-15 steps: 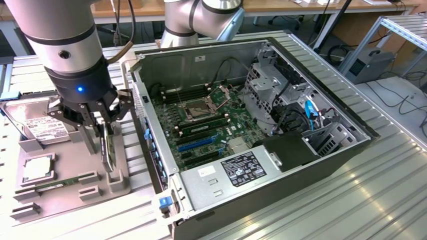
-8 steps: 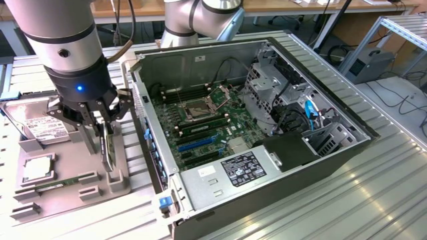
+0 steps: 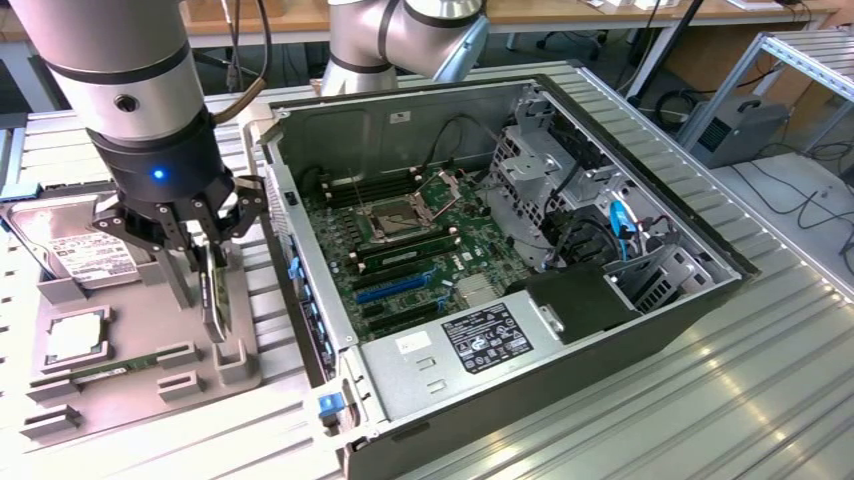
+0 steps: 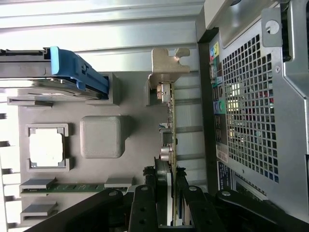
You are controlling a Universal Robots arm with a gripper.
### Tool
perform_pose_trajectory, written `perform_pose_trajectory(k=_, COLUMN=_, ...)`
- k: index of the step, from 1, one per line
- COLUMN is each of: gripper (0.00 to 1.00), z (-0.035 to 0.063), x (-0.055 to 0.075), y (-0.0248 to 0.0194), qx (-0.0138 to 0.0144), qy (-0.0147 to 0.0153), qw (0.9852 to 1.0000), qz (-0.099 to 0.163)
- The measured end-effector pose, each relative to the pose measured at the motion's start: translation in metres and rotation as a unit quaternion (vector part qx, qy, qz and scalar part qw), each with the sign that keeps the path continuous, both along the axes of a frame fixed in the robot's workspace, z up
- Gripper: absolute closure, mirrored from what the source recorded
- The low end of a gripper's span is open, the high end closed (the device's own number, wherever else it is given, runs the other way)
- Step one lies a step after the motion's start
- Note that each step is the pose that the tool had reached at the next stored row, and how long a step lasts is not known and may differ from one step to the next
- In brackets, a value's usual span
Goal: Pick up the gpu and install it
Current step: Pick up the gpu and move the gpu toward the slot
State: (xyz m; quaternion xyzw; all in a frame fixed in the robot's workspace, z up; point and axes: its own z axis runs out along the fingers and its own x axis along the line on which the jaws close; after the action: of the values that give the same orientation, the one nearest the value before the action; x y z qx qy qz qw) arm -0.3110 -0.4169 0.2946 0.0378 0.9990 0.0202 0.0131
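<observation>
The gpu [image 3: 214, 300], a thin dark card, stands on edge over the grey holder tray [image 3: 134, 400] at the exterior view's left, just outside the open computer case [image 3: 667, 300]. My gripper [image 3: 200, 275] comes down on it from above, its black fingers closed on the card's two faces. In the wrist view the gpu [image 4: 170, 121] is edge-on, its silvery bracket [image 4: 169, 63] at the far end beside a tray post, with my gripper [image 4: 167, 181] clamped on its near end. Whether the card has left its tray slot I cannot tell.
The tray also carries a hard drive [image 3: 67, 250] with a blue caddy [image 4: 72, 72], a processor [image 4: 47, 147] and a green memory stick [image 4: 72, 187]. Inside the case lie the motherboard [image 3: 400, 250] and a blue slot [image 3: 394, 285]. The case's perforated rear panel [image 4: 251, 111] stands close beside the card.
</observation>
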Motion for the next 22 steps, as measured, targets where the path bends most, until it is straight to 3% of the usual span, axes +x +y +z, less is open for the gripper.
perform_pose_trajectory(k=22, gripper=0.73, z=0.0059, x=0.0000, y=0.0000, qx=0.0000, qy=0.0000, qw=1.0000, qz=0.000)
